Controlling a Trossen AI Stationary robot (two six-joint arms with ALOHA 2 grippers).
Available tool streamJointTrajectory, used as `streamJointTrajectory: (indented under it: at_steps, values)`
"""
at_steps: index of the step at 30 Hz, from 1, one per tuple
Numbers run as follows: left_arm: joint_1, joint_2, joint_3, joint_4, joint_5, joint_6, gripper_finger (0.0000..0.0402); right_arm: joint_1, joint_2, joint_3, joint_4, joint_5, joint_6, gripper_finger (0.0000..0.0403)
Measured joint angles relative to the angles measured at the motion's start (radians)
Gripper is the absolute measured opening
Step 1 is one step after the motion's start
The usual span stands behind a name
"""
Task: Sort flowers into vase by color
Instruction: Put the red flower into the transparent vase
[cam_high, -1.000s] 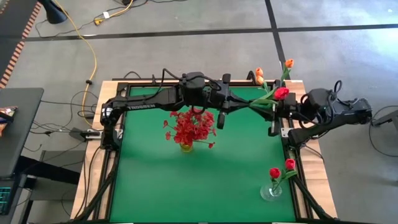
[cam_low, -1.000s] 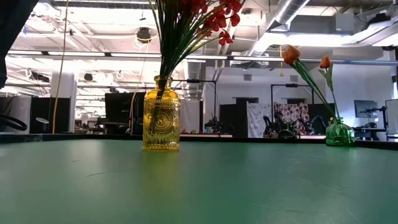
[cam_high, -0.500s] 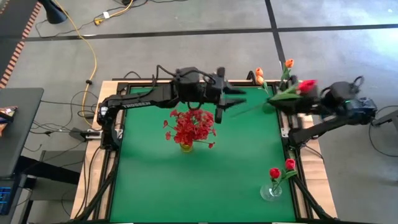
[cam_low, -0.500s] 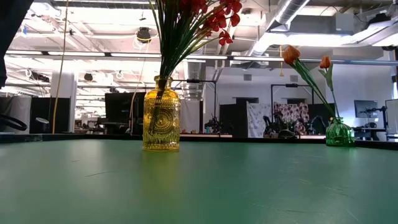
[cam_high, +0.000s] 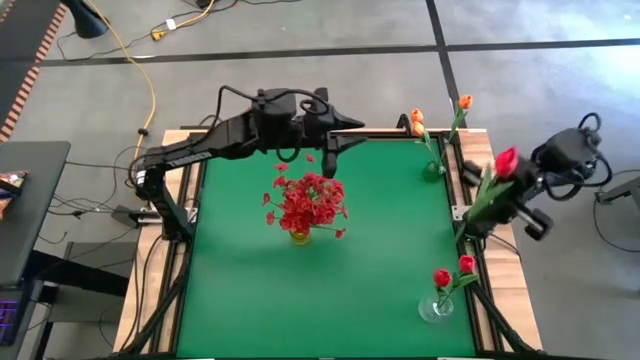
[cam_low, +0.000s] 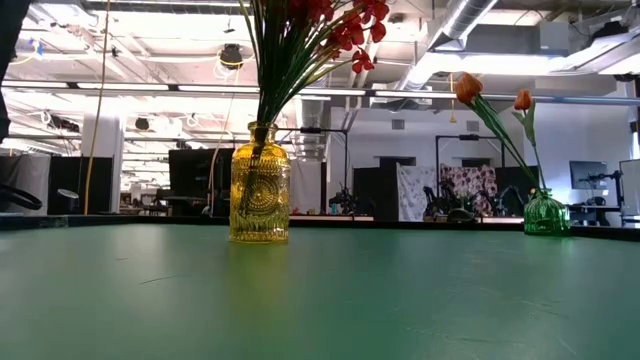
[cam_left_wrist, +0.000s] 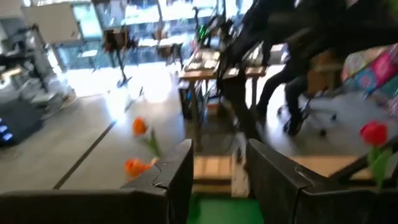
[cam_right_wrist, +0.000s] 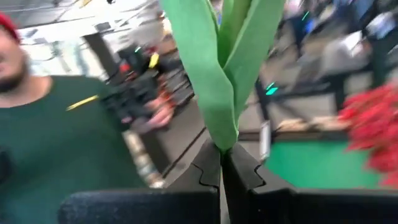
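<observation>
A: Right gripper (cam_high: 487, 195) off the table's right edge, clamped on a red-pink tulip (cam_high: 506, 161). Left gripper (cam_high: 345, 128)?
B: Open, over the far edge, above the red sprigs (cam_high: 305, 203). Orange tulips (cam_high: 440, 112) far-right corner, two red-pink tulips (cam_high: 452, 272) near-right.

bushy sprigs (cam_high: 305, 203) mid-table, tulip vase (cam_high: 437, 305) at its right front corner.

A green-topped worktop (cam_high: 250, 290) in a wooden frame stands on a grey concrete floor (cam_high: 300, 85) crossed by dark seams and a yellow cable (cam_high: 150, 85). Beyond it, an open-plan workshop: white ceiling ducts (cam_low: 455, 30), strip lights, dark monitors (cam_low: 195, 170), a patterned screen (cam_low: 470, 185).
</observation>
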Motion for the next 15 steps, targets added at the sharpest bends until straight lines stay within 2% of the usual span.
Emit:
streamJointTrajectory:
  at_steps: [10, 15]
  values:
    - [0.000, -0.020, 0.000, -0.200, -0.055, 0.089, 0.0137, 0.237, 0.056, 0.004, 0.051, 0.042, 0.245, 0.0027]
    - [0.001, -0.020, 0.000, -0.302, -0.043, 0.127, 0.0137, 0.394, 0.084, 0.004, -0.159, 0.216, 0.503, 0.0027]
